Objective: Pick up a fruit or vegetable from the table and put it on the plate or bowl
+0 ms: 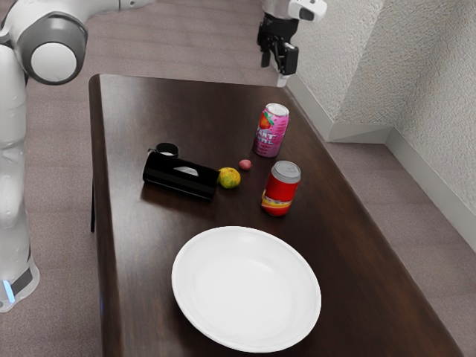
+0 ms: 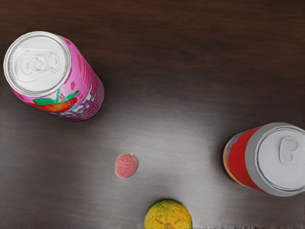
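Observation:
A yellow-green fruit (image 1: 229, 178) (image 2: 168, 215) lies mid-table against the end of a black mug. A small pink fruit (image 1: 245, 164) (image 2: 126, 165) sits just beside it, toward the pink can. The wide white plate (image 1: 246, 288) rests at the near end of the table with nothing on it. My gripper (image 1: 272, 67) hangs high above the table's far end, over the pink can, well clear of both fruits. Its fingers stand apart and hold nothing.
A pink can (image 1: 271, 130) (image 2: 52, 76) and a red can (image 1: 281, 188) (image 2: 267, 157) stand upright on the exterior view's right of the fruits. A black mug (image 1: 180, 173) lies on its side to their left. A wall corner runs close behind the table's far right edge.

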